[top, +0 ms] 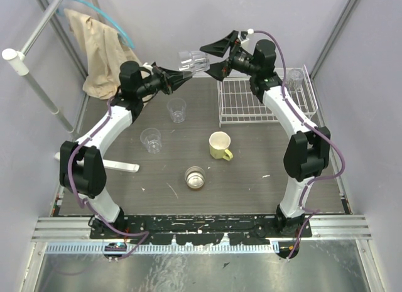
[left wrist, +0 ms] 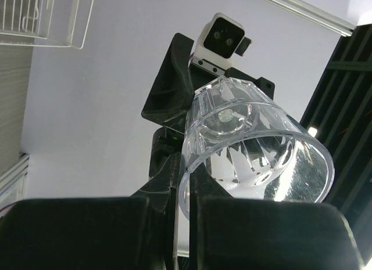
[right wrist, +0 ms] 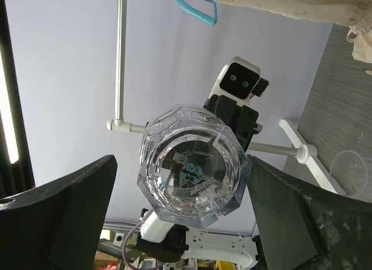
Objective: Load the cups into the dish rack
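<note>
My left gripper (top: 184,75) is shut on the rim of a clear faceted tumbler (top: 191,61), held in the air left of the dish rack (top: 264,100). In the left wrist view the fingers (left wrist: 221,223) pinch the tumbler's (left wrist: 250,148) wall. My right gripper (top: 206,61) stands open, its fingers on either side of this tumbler's base (right wrist: 195,165) without touching it. On the table are two more tumblers (top: 177,110) (top: 151,140), a pale yellow mug (top: 220,146) and a metallic-brown cup (top: 195,177). Another tumbler (top: 294,78) stands in the rack's far right corner.
A beige cloth (top: 100,50) hangs from a white pole (top: 38,72) at the back left. A white bar (top: 116,165) lies on the table by the left arm. Grey walls close in on both sides.
</note>
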Available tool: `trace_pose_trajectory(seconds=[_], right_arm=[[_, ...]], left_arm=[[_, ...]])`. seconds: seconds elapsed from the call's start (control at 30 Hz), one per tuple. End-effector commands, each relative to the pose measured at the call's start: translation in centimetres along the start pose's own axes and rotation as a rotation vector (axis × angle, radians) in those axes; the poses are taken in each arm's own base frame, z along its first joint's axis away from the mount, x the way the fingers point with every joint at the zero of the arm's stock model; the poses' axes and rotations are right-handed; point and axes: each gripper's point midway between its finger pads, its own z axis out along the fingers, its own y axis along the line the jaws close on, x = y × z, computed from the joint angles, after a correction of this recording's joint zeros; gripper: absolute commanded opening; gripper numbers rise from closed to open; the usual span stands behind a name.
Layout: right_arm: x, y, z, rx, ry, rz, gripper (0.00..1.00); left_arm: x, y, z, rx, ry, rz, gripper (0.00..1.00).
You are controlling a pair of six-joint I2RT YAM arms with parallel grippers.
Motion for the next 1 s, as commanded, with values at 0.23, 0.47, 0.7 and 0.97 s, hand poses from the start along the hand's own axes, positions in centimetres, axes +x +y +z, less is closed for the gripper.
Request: trace_pose_trajectory(seconds=[0.23,0.47,0.7,0.97], right_arm=[[0.7,3.2,-0.2,-0.088,0.005,-0.060,0.93],[0.9,2.8,-0.3,-0.084,0.014,-0.056,0.87],[1.1,2.3,-0.4,-0.069,0.021,-0.059,0.79],[1.2,2.0,-0.4,-0.053,0.025,-0.064,0.37]], left_arm=[[1.5,-1.7,-0.6,0.063,0.042,0.042,0.01],[1.3,-1.6,-0.4,0.064,0.039,0.040,0.00],[1.0,-1.4,-0.2,0.061,0.034,0.038,0.00],[0.6,-0.8,-0.2,0.035,0.021,0.050,0.13]])
